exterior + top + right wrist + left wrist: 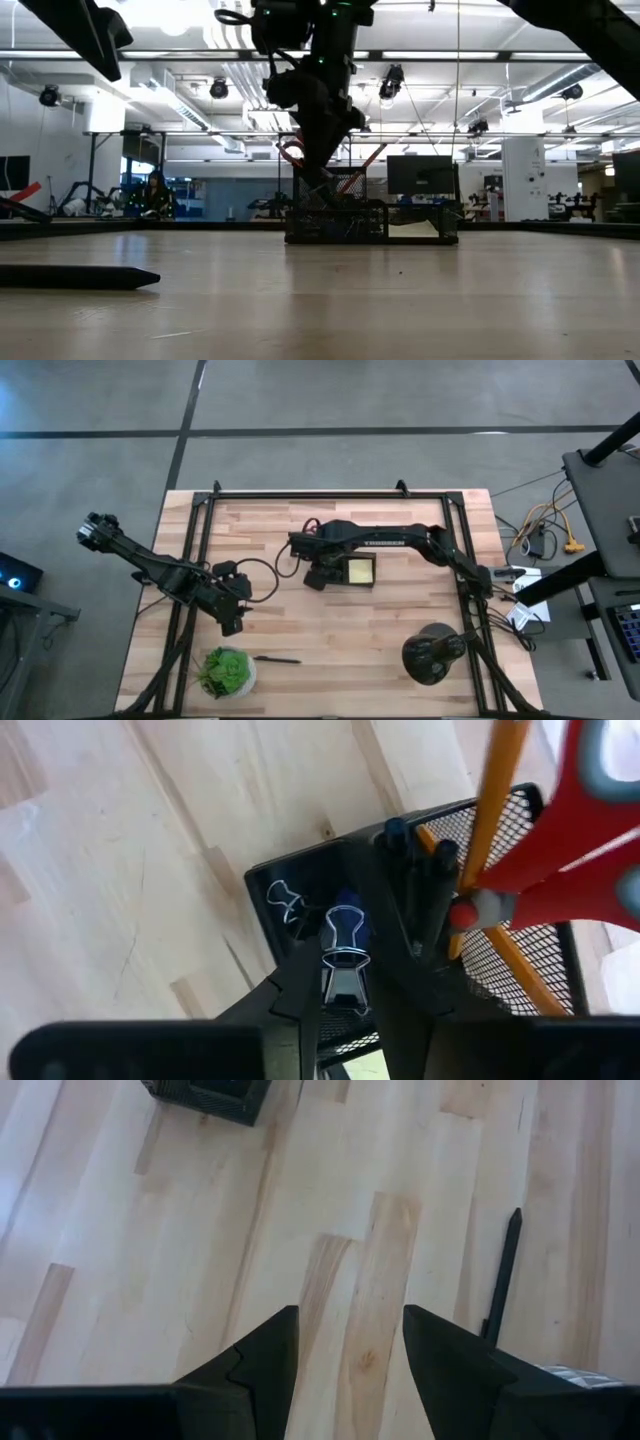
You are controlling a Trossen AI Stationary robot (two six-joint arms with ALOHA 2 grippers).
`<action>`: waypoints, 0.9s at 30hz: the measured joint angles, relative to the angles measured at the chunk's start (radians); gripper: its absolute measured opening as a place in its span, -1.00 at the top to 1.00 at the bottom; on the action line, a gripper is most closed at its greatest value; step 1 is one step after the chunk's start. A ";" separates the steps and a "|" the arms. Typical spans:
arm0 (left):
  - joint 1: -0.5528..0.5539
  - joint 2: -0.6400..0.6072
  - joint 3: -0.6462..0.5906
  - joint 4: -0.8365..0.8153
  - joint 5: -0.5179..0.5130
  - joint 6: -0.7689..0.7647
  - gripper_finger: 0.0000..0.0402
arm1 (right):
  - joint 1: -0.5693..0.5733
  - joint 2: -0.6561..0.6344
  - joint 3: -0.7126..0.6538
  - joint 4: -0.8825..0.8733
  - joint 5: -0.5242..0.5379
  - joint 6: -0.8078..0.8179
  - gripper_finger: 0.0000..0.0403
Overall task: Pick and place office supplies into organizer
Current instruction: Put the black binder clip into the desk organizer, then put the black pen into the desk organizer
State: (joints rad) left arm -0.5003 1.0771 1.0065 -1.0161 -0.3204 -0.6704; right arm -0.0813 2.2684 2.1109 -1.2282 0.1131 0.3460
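The right gripper (345, 982) hangs directly over the organizer (345, 572), its fingers pinched on a small clip (344, 952) with a bluish body and wire handles. To finish this step well, the clip should go straight down into the open compartment just below the fingertips, where another clip (284, 900) already lies, and be let go only once it is under the rim. Beside the fingers stand the scissors (570, 850), a pencil (500, 780) and what look like dark pens (425, 880). The sticky-note pad (360, 568) fills the neighbouring section. The left gripper (347, 1342) waits apart, open and empty, over bare table (180, 1260), with a pen (503, 1270) lying just beside it.
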 joint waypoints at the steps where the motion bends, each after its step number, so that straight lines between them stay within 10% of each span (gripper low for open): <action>1: 0.000 0.000 0.000 -0.002 -0.002 0.000 0.18 | 0.000 0.000 0.000 0.000 -0.010 -0.005 0.64; 27: 0.001 0.000 0.000 -0.024 -0.036 0.022 0.18 | 0.047 0.001 -0.007 0.006 -0.065 -0.038 0.11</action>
State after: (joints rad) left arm -0.4995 1.0771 1.0061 -1.0397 -0.3565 -0.6483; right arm -0.0340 2.2692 2.1042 -1.2221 0.0480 0.3076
